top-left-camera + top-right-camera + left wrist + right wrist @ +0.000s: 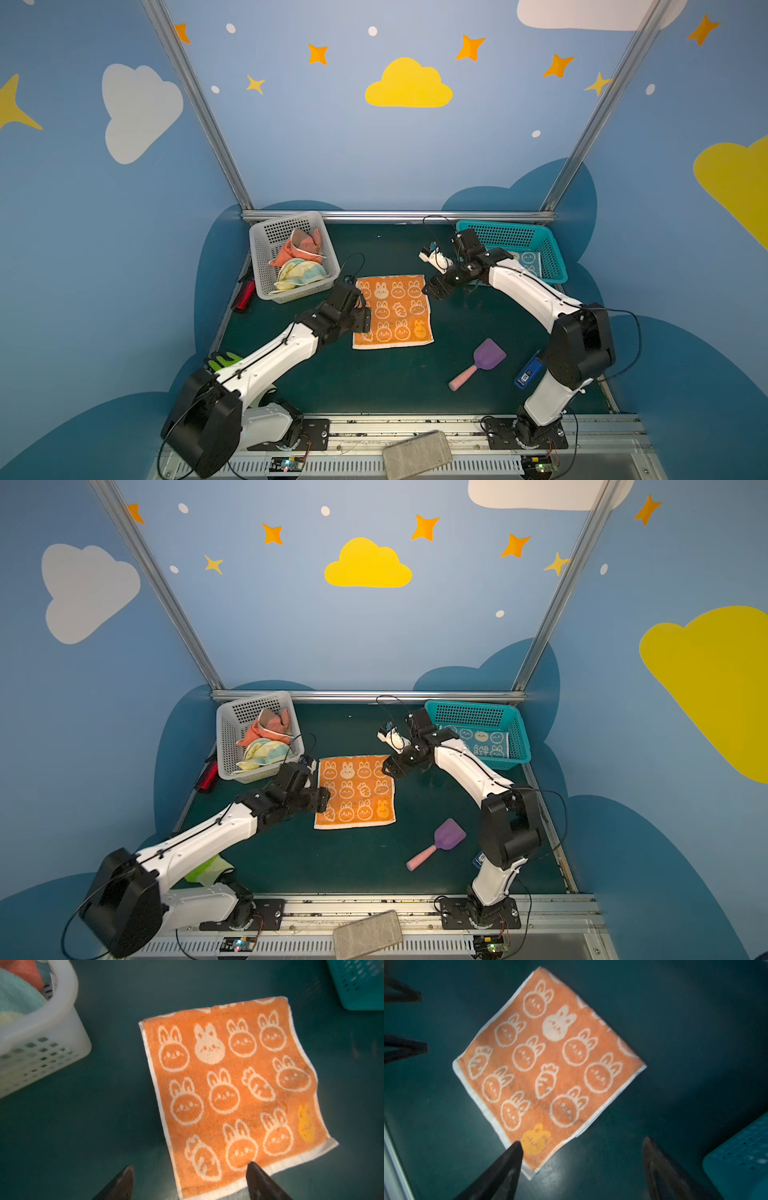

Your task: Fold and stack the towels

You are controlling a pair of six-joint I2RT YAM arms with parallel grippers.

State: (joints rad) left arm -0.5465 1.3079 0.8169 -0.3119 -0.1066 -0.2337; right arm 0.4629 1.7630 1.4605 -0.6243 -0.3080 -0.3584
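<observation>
An orange towel [392,309] [355,789] with white rabbits lies flat on the dark green table. My left gripper [360,319] [190,1166] hovers open over its left near corner, one fingertip above the cloth and one off it, holding nothing. Above the far right corner my right gripper [430,291] [582,1141] is open and empty too. A salmon towel [297,249] and a pale striped towel [301,272] sit crumpled in the white basket [259,257]. A blue rabbit towel [482,744] lies flat in the teal basket [507,236].
A purple scoop with a pink handle [478,368] and a blue device [528,372] lie near the right arm's base. A lime-green glove [224,359] lies under the left arm, and a red object [245,295] left of the white basket. A grey pad [417,455] rests on the front rail.
</observation>
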